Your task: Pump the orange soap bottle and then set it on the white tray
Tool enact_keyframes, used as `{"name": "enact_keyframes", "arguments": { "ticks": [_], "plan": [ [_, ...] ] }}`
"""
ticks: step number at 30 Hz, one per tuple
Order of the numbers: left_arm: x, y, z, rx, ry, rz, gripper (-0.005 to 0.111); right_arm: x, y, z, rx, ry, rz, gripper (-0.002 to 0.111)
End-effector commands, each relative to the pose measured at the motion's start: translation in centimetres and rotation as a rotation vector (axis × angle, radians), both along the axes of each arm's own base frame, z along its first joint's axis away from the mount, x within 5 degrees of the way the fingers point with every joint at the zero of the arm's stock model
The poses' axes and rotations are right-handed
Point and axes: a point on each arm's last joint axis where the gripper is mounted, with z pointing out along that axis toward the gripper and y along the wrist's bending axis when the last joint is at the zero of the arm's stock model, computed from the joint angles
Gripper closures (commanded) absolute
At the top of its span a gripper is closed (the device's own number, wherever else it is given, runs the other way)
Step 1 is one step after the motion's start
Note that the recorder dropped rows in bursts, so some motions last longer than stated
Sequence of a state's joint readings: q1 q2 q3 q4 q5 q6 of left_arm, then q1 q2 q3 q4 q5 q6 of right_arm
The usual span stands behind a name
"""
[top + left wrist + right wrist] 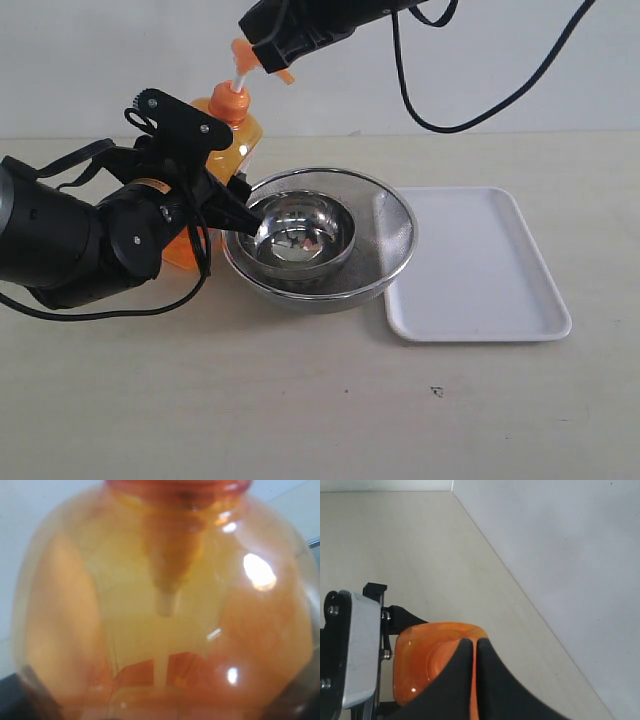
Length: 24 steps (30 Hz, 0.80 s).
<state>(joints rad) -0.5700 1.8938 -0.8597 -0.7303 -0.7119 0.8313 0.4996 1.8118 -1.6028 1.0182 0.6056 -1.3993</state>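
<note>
Beige table (300,420), white tray (480,270) on it, steel mesh strainer (392,235) just beside

A lab test bench: bare beige tabletop (300,420), plain white wall (100,50), dangling black cables (450,130).

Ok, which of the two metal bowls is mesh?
The larger outer bowl; its wall is fine mesh. The smaller bowl nested inside it is solid, shiny steel.
</note>
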Motion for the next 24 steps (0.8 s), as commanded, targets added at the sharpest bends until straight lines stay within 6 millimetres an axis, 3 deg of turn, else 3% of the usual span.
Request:
{"name": "enact_keyframes", "arguments": {
  "ticks": [1,24],
  "plan": [
    [0.2,-0.3,1.3,-0.004,-0.075,-0.005,0.102,0.0,0.0,0.1,-0.002,-0.001,0.005,0.108],
    [0.2,-0.4,1.3,0.002,-0.079,-0.015,0.102,1.0,1.5,-5.8,-0.074,0.195,0.092,0.108]
  ]
}}
